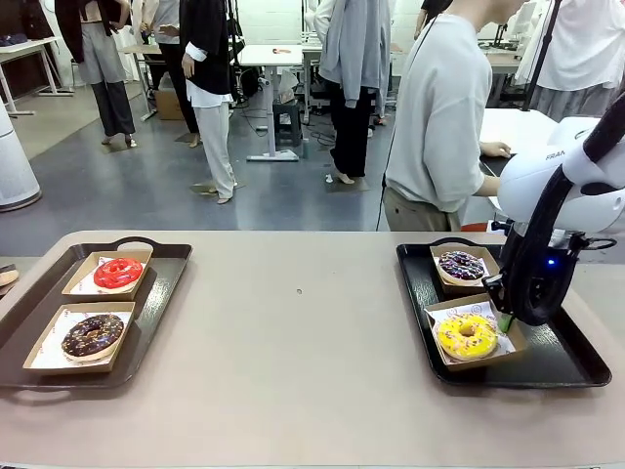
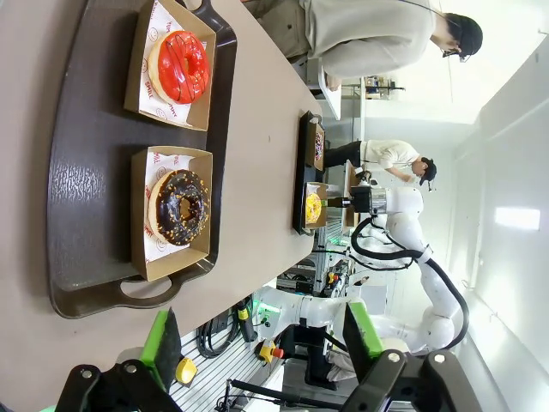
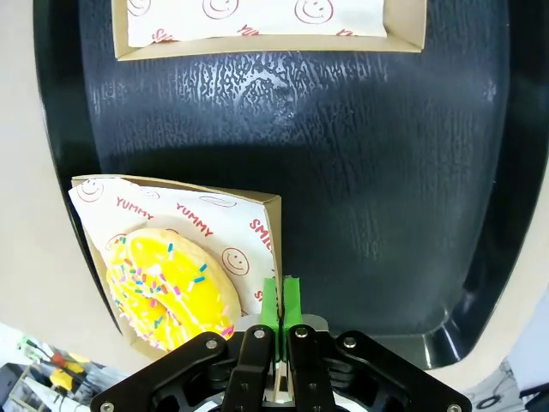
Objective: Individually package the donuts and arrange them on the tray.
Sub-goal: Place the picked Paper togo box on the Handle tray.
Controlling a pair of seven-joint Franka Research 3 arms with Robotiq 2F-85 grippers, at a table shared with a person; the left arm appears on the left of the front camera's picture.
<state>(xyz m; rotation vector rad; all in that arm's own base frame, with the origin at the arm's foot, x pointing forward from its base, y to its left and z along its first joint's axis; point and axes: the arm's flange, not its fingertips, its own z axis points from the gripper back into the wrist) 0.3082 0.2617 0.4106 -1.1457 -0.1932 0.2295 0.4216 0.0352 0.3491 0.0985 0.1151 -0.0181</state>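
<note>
- Right now the right gripper (image 3: 279,296) is pinching the wall of the brown cardboard box (image 3: 257,206) that is carrying the bright yellow sprinkled ring donut (image 3: 171,287), green pads pressed together on the card edge.
- Seen from the front, that gripper (image 1: 505,320) is sitting at the right side of the yellow donut (image 1: 467,335), whose box is resting at the near end of the black plastic tray on the right (image 1: 566,366).
- Just beyond it, at the far end of the same tray, the dark purple sprinkled donut (image 1: 461,265) is lying in its own cardboard box.
- Far across on the left, the left gripper (image 2: 257,343) is hanging spread wide and holding nothing, looking over the black tray on the left (image 2: 86,197).
- On that tray the glossy red donut (image 1: 117,273) is lying boxed at the far end and the chocolate brown sprinkled donut (image 1: 93,335) boxed at the near end.
- To do this step well, I judge the box should be slid gently and square, staying flat, well apart from the purple donut's box, before releasing.
</note>
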